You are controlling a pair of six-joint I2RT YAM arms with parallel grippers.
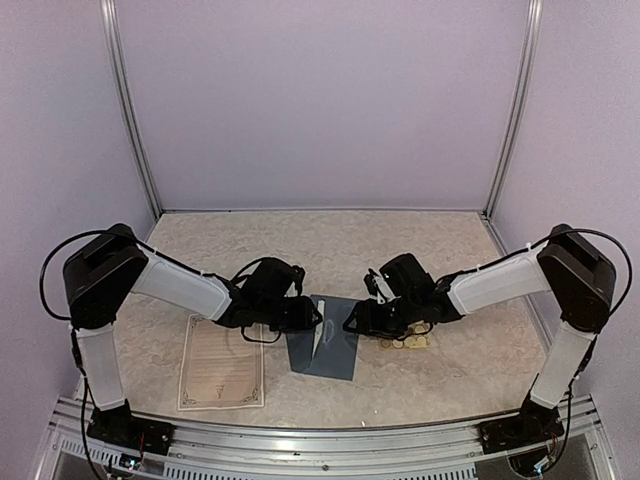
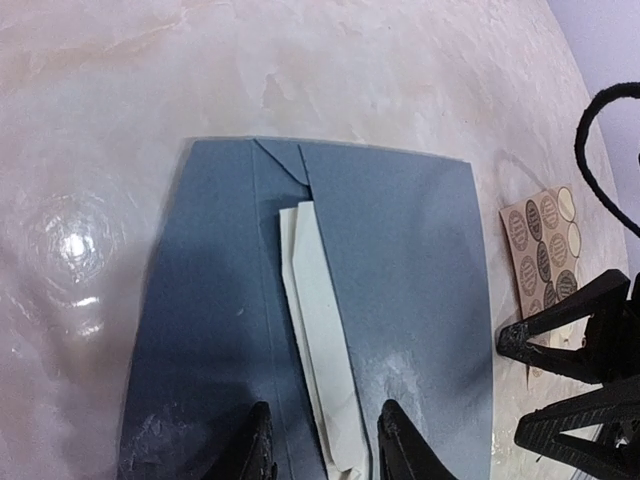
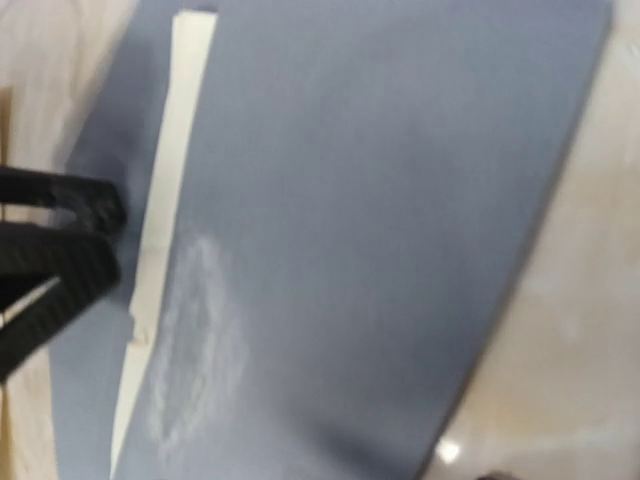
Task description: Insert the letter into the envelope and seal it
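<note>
Since the letter (image 1: 222, 372) is seen lying flat on the table (image 1: 420, 250), well apart from the envelope (image 1: 340, 355) on its left, insertion is judged not yet done. The task is put at an early stage: the envelope is being handled, nothing is loaded, nothing is sealed. The slate-blue envelope is found at table centre, flat, between the two arms. A cream strip (image 2: 315, 310) is seen running along its middle; whether that is flap lining or a fold cannot be told. A sticker sheet (image 2: 545, 250) is seen just beside the envelope's right edge, apparently untouched. Left to do, as judged: envelope opened, letter picked up and slid in, flap closed, seal applied.

Jaws: the left gripper (image 2: 325, 412) is seen partly parted, a narrow-to-medium gap, low over the left side of the envelope. Its fingers (image 2: 255, 445) are set either side of the cream strip, one over the blue paper, the other over the strip's far side. No pinch is seen; nothing is counted as held. Contact with the paper cannot be confirmed.

The right gripper (image 2: 512, 388) is seen with jaws well apart, nothing between them, tips at the envelope's right edge, near the sticker sheet. No grip is noted there.
</note>
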